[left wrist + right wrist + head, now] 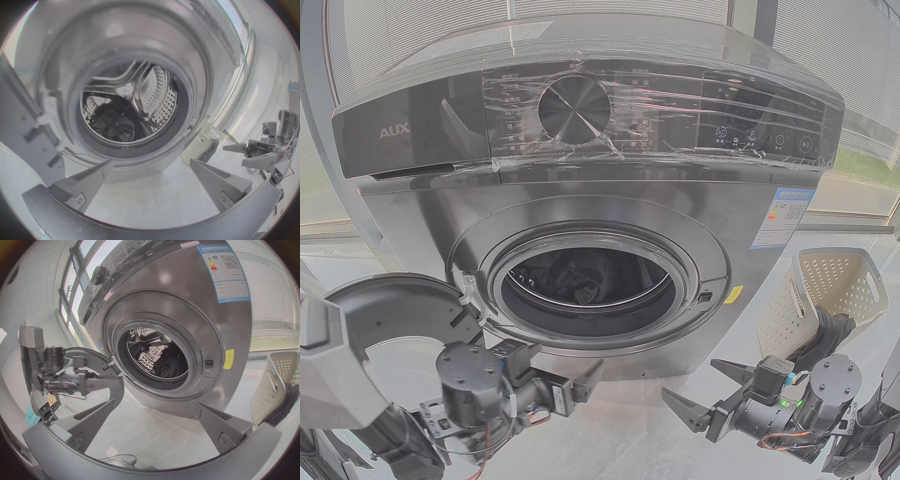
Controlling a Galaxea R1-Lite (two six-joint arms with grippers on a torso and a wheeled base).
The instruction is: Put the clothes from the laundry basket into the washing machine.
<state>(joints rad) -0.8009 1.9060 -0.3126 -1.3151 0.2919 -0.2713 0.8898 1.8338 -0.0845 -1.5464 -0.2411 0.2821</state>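
Steel washing machine (612, 206), door (394, 306) open; dark clothes (581, 278) lie in drum (156, 93). Blue label (784, 215) at front's upper right corner, yellow sticker (732, 294) below. Laundry basket (844, 275) on floor (637, 431) at machine's right, dark garment (831, 331) draped over rim. Spread wide, empty: left claw (150, 163), right claw (689, 379).

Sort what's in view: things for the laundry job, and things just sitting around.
Job: washing machine, open door, dark clothes in the drum, laundry basket, dark garment hanging from it, left gripper, right gripper, both open.
Just there: energy label, yellow sticker, window blinds.
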